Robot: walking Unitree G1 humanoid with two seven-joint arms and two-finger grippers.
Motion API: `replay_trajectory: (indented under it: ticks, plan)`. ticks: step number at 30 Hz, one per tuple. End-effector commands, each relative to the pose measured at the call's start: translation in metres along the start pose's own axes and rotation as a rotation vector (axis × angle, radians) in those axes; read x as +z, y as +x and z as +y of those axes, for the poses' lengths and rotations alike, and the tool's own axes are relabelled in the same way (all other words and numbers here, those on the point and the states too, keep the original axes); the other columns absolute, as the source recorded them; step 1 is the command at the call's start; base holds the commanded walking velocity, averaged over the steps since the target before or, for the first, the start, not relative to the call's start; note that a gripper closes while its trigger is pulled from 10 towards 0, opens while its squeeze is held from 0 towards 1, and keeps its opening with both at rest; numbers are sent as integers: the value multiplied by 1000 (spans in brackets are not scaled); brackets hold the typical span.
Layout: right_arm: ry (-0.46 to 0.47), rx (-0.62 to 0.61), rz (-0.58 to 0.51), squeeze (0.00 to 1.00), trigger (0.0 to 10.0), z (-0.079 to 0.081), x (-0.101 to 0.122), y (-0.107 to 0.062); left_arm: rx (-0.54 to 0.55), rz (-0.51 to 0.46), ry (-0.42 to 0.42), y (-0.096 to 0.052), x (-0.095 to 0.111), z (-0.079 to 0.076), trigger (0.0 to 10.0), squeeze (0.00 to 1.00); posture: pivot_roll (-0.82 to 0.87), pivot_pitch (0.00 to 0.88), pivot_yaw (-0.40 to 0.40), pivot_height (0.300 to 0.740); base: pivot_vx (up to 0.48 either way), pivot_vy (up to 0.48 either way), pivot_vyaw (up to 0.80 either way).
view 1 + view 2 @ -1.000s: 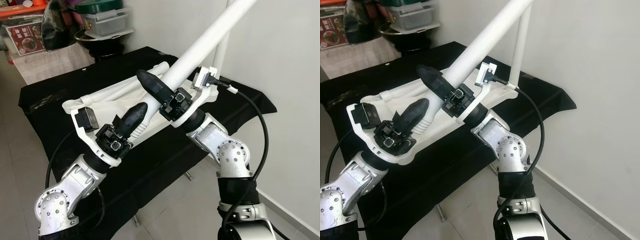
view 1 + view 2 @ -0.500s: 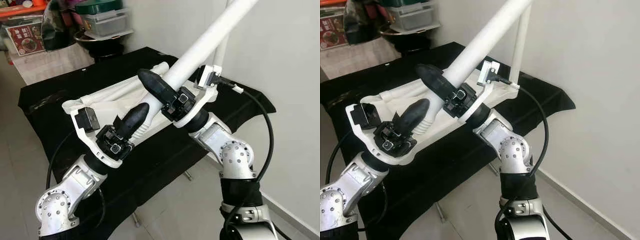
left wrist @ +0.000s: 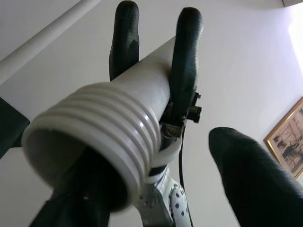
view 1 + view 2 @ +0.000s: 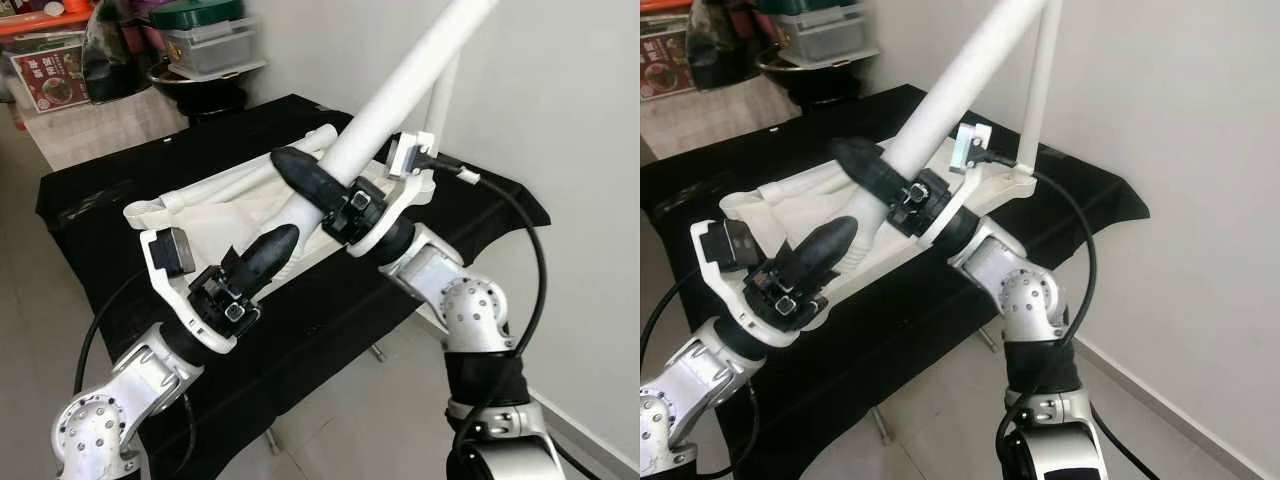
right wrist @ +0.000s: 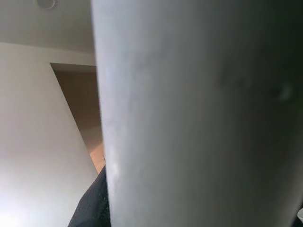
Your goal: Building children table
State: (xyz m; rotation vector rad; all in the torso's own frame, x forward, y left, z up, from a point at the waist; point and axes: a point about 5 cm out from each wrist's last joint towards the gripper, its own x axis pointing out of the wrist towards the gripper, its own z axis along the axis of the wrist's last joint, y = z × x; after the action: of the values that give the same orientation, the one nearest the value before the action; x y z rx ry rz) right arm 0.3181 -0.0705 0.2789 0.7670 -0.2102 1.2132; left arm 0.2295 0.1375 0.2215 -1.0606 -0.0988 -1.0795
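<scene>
My right gripper is shut on a long white table leg that slants up and away to the right. The leg's ribbed, threaded lower end hangs just past my left gripper, which is open below it, its fingers spread to either side without clamping. The right gripper's fingers wrap the tube further up. Under both lies the white tabletop, upside down on the black-covered table, with loose legs lying on it and one leg standing upright at its far right corner.
Storage boxes and a dark pot stand behind the black table. A white wall runs along the right, with tiled floor below the table's near edge. The right arm's black cable loops out to the right.
My left gripper has moved slightly down and to the left, still at the leg's ribbed end. The right gripper keeps its hold on the leg, which has tilted slightly.
</scene>
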Motion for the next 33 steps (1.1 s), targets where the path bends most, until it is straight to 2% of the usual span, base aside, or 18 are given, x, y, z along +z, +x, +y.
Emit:
replay_trajectory:
  ticks: [1, 7, 10, 12, 13, 14, 15, 16, 17, 21, 22, 23, 24, 25, 28, 30, 31, 33]
  plan:
    - [-61, -57, -125, 0, 0, -9, 36, -9, 56, 55, -14, -22, -6, 3, 10000, 1000, -25, 7, 22, 740, 0, 0, 0]
    - [-72, -162, -239, 0, 0, -23, 68, -29, 178, 77, -16, -55, -13, 4, 10000, 1000, -18, 13, 20, 740, 0, 0, 0]
    - [-86, -191, -225, 0, 0, -27, 66, -33, 219, 93, -5, -59, -17, 5, 10000, 1000, -18, 13, 16, 740, 0, 0, 0]
    - [-161, -275, -140, 0, 0, -35, 53, -38, 283, 96, 43, -60, -19, 9, 10000, 1000, -21, 14, 14, 740, 0, 0, 0]
    - [-222, -322, -66, 0, 10000, -38, 39, -42, 361, 79, 99, -57, -19, 16, 10000, 0, -25, 18, 13, 740, 0, 0, 0]
    - [-222, -322, -66, 0, 10000, -38, 39, -42, 361, 79, 99, -57, -19, 16, 10000, 0, -25, 18, 13, 740, 0, 0, 0]
    - [-263, -374, 15, 0, 10000, -40, 19, -49, 508, 44, 176, -51, -20, 28, 10000, 0, -33, 24, 19, 740, 0, 0, 0]
    - [-263, -374, 15, 0, 10000, -40, 19, -49, 508, 44, 176, -51, -20, 28, 10000, 0, -33, 24, 19, 740, 0, 0, 0]
    - [-346, -475, 103, 0, 10000, -47, 1, -60, 617, 65, 295, -46, -24, 36, 10000, 0, -34, 26, 21, 740, 0, 0, 0]
    - [-432, -542, 168, 0, 10000, -52, -10, -67, 663, 103, 359, -43, -29, 39, 10000, 0, -34, 26, 21, 740, 0, 0, 0]
    - [-463, -574, 196, 0, 10000, -54, -19, -75, 721, 127, 455, -41, -32, 41, 10000, 0, -32, 29, 27, 740, 0, 0, 0]
    - [-463, -574, 196, 0, 10000, -54, -19, -75, 721, 127, 455, -41, -32, 41, 10000, 0, -32, 29, 27, 740, 0, 0, 0]
    - [-487, -598, 218, 0, 10000, -54, -28, -81, 769, 146, 572, -42, -34, 42, 10000, 0, -32, 30, 31, 740, 0, 0, 0]
    - [-494, -617, 240, 0, 10000, -51, -39, -88, 799, 125, 628, -42, -34, 41, 10000, 0, -39, 31, 38, 740, 0, 0, 0]
    - [-499, -629, 253, 0, 10000, -49, -46, -92, 817, 107, 658, -43, -33, 39, 10000, 0, -39, 31, 38, 740, 0, 0, 0]
    - [-480, -637, 297, 0, 10000, -41, -68, -102, 912, 71, 698, -56, -30, 38, 10000, 0, -39, 33, 48, 740, 0, 0, 0]
    - [-480, -637, 297, 0, 10000, -41, -68, -102, 912, 71, 698, -56, -30, 38, 10000, 0, -39, 33, 48, 740, 0, 0, 0]
    - [-471, -667, 299, 0, 10000, -38, -74, -105, 1004, 76, 741, -71, -34, 40, 10000, 0, -44, 31, 53, 740, 0, 0, 0]
